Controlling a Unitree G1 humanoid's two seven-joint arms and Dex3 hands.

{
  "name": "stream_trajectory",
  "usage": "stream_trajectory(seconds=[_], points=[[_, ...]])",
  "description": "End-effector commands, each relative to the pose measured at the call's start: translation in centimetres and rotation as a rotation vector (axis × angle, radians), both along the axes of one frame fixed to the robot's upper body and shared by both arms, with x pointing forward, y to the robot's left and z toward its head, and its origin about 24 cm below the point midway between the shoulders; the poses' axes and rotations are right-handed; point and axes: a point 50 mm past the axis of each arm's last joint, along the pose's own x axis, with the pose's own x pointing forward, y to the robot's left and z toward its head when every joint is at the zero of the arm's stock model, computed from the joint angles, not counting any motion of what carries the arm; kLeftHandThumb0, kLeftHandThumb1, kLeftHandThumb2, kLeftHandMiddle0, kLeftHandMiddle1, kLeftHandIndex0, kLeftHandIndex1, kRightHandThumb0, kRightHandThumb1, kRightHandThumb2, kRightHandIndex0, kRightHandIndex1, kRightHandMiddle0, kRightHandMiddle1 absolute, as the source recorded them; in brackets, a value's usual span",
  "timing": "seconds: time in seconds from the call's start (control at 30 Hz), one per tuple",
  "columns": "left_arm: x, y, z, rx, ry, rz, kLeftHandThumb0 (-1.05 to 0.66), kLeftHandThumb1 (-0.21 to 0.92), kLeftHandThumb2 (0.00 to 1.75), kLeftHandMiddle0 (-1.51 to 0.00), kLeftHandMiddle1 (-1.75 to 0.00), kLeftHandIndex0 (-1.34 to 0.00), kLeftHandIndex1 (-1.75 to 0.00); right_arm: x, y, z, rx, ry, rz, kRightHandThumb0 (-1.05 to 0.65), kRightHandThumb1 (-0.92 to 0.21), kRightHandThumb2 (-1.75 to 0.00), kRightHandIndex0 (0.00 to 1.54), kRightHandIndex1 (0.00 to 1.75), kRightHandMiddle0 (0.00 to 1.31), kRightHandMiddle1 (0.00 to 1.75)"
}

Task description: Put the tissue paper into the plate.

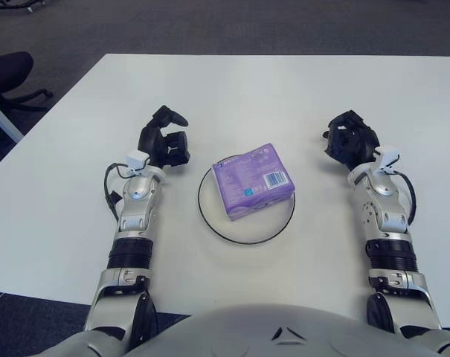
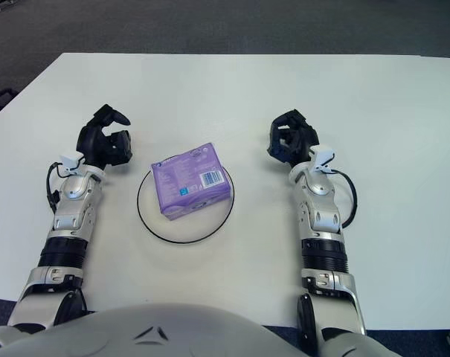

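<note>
Tissue paper (image 1: 254,180) pack, purple with a white barcode label, lying inside the plate (image 1: 213,221), turned slightly askew, its upper edge reaching over the plate's far rim

Far left, off the desk (image 1: 232,89): black office chair (image 1: 10,74) on grey carpet, partly cut by the picture edge

Left hand (image 1: 165,144) just to the left of the plate, apart from it, black fingers curled inward with one fingertip poking up and right, gripping nothing; silver forearm running down toward the body, a black cable looped beside the wrist

Centre: plate white with a thin dark rim, sitting on the white desk between the two hands, tissue pack covering most of its upper half, bare white crescent showing along the near side

Right hand (image 1: 349,139) to the right of the plate, well clear of it, fingers folded in together on nothing, palm side turned toward the plate; silver forearm below with a black cable arching off the wrist

Whether either hand touches the desk surface: cannot tell

Bottom edge: grey curved top of the robot's torso (image 1: 284,331) filling the near foreground between both arms
</note>
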Motion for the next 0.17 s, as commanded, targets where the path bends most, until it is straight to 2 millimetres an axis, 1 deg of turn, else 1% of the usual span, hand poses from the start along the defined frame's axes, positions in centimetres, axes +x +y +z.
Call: stream_trajectory(seconds=[0.0, 0.13], points=[[-3.76, -0.5, -6.76, -0.078, 0.252, 0.021, -0.46, 0.38, 1.24, -1.31, -1.75, -0.56, -1.75, -1.93, 1.2, -5.03, 0.105, 0.137, -0.004, -0.46, -0.39, -1.22, 1.12, 1.75, 0.55, 1.75], [-3.76, -0.52, -6.79, -0.076, 0.252, 0.021, -0.46, 0.39, 1.24, -1.31, -1.75, -0.56, -1.75, -1.89, 1.15, -5.44, 0.101, 0.14, 0.0, -0.47, -0.36, -1.26, 1.17, 1.75, 0.58, 1.75]])
